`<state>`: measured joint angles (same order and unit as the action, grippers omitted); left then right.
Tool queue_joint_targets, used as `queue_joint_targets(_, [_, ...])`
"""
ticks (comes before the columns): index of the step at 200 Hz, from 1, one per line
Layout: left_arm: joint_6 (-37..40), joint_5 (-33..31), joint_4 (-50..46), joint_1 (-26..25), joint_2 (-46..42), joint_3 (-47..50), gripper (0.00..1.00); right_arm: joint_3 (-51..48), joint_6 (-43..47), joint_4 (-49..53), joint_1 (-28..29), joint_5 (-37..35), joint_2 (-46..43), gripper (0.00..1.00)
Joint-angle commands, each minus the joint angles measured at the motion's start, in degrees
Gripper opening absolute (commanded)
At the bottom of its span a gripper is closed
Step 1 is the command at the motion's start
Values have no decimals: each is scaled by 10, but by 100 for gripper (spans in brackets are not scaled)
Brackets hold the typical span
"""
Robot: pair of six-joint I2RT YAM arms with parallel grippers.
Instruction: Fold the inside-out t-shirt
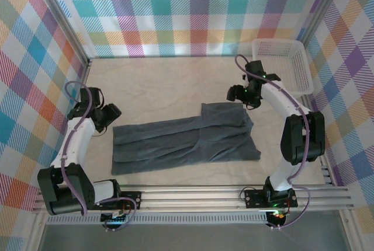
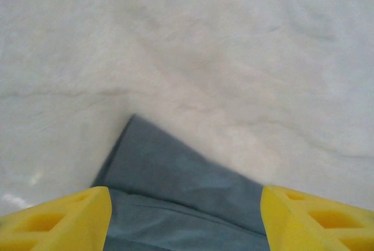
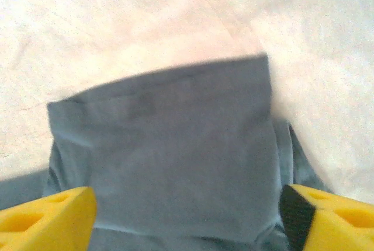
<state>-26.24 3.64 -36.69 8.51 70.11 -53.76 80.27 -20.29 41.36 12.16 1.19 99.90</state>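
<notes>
The dark slate-grey inside-out t-shirt (image 1: 187, 140) lies flat across the table as a long band, with a sleeve flap sticking out at its far right. My left gripper (image 1: 110, 115) hovers at the shirt's far left corner. In the left wrist view its yellow fingers (image 2: 55, 219) stand wide apart, open (image 2: 186, 219), and the cloth corner (image 2: 175, 175) lies loose below them. My right gripper (image 1: 236, 94) hangs just beyond the sleeve flap. It is open (image 3: 187, 219) too, and the flat grey fabric (image 3: 175, 157) is spread beneath its fingers (image 3: 47, 219).
A white mesh basket (image 1: 277, 42) stands at the back right corner, behind the right arm. Cream table covering (image 1: 158, 82) surrounds the shirt. Checked walls enclose the left, back and right sides. A metal rail (image 1: 193, 195) runs along the near edge.
</notes>
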Motion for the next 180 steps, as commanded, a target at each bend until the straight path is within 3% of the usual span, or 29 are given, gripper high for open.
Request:
queue_joint_targets(1, [21, 65, -3, -15, -25, -3, 70, 64, 20, 14, 8, -80, 80, 89])
queue_joint_targets(37, [21, 61, -6, -30, -55, 24, 75, 145, 36, 56, 8, -102, 188, 93])
queue_joint_targets(56, [22, 57, -10, -31, -56, 30, 75, 148, 37, 61, 8, -54, 215, 89])
queue_joint_targets(68, [20, 56, -6, -31, -54, 35, 75, 140, 38, 54, 10, -23, 219, 79])
queue_joint_targets(90, [14, 55, -1, -32, -46, 35, 75, 128, 45, 43, 15, -3, 216, 46])
queue_joint_targets(133, [13, 51, 0, -34, -28, 26, 75, 154, 57, 59, 14, 19, 207, 0])
queue_joint_targets(161, [12, 54, 1, -35, -27, 29, 75, 146, 53, 59, 15, 39, 146, 0])
queue_joint_targets(180, [11, 56, 3, -36, -24, 30, 75, 71, 33, 25, 14, 68, 65, 0])
